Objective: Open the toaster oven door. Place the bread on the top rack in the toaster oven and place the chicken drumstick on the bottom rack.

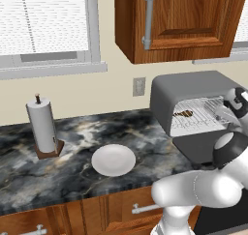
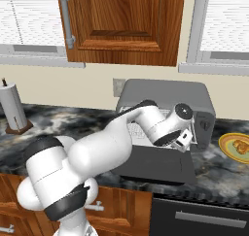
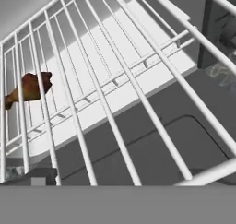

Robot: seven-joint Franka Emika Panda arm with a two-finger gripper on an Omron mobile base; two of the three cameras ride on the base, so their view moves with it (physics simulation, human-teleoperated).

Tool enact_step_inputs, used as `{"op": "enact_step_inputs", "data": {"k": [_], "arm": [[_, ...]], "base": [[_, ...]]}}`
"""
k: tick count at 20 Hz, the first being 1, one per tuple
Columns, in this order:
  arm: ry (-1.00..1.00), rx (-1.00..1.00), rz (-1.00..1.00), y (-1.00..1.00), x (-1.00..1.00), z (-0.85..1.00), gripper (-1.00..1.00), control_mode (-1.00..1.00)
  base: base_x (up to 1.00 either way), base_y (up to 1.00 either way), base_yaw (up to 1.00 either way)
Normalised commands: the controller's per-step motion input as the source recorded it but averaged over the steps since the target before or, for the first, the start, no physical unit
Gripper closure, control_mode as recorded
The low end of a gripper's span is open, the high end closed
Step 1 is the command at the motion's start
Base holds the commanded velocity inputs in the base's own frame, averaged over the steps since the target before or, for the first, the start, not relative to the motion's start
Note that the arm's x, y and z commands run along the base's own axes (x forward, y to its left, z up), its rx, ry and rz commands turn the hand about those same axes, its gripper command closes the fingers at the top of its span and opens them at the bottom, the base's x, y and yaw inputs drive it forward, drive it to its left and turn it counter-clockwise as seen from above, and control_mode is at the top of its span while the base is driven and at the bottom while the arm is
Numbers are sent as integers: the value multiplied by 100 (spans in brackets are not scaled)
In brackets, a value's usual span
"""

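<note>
Door (image 2: 155,164) down, drumstick (image 3: 28,88) lying on a rack (image 3: 106,87) inside, bread (image 2: 239,146) waiting on its plate (image 2: 224,145), claw state impossible to tell.

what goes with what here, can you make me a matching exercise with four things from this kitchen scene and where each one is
Things:
1. chicken drumstick
2. white plate
3. paper towel roll
4. toaster oven door

Places or states:
a. upright on a wooden stand, at the left of the counter
b. folded down flat in front of the toaster oven
c. on a wire rack inside the oven
d. bare, on the dark marble counter

Pairs: 1-c, 2-d, 3-a, 4-b
</note>
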Motion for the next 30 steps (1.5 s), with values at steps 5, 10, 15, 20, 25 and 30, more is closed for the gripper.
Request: {"op": "enact_step_inputs", "data": {"k": [5,10,15,20,25,30], "arm": [[28,-27,8,9,-60,-49,-100,-100],[28,-26,8,6,-62,-50,-100,-100],[27,-24,8,6,-53,-47,-100,-100],[4,-4,4,2,-25,31,-100,-100],[-1,0,-1,45,-30,26,-100,-100],[0,0,-7,70,-25,1,-100,-100]], "base": [[0,0,0],[0,0,0],[0,0,0],[0,0,0],[0,0,0],[0,0,0]]}}
